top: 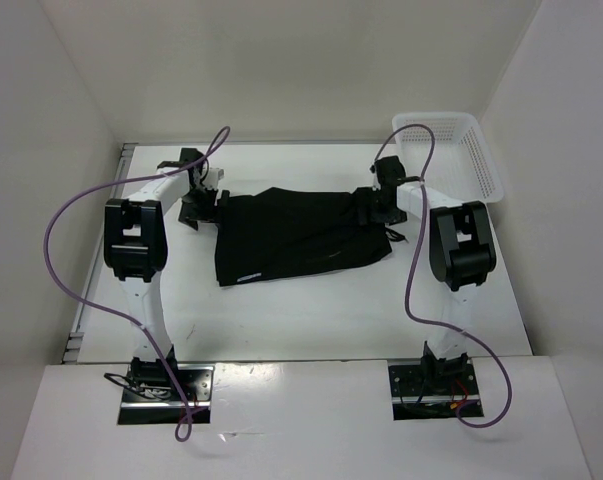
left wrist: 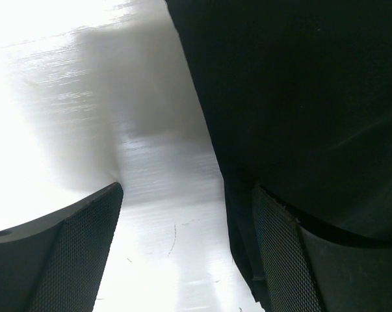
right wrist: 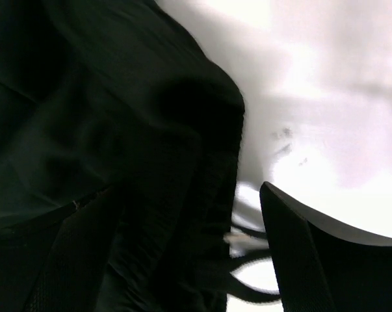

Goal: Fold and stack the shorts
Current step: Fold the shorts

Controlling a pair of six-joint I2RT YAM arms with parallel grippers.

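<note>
The black shorts [top: 301, 235] lie folded flat in the middle of the white table, with a small white logo [top: 246, 277] near the front left hem. My left gripper [top: 203, 205] is low at the shorts' left edge. In the left wrist view it [left wrist: 186, 247] is open, bare table shows between the fingers, and the shorts' edge [left wrist: 300, 97] lies against the right finger [left wrist: 293, 260]. My right gripper [top: 374, 205] is at the shorts' right edge. It [right wrist: 169, 247] is open, with the waistband fabric [right wrist: 196, 162] and a drawstring [right wrist: 261, 234] between the fingers.
A white plastic basket [top: 461, 155] stands at the back right corner. White walls enclose the table on the left, back and right. Purple cables loop over both arms.
</note>
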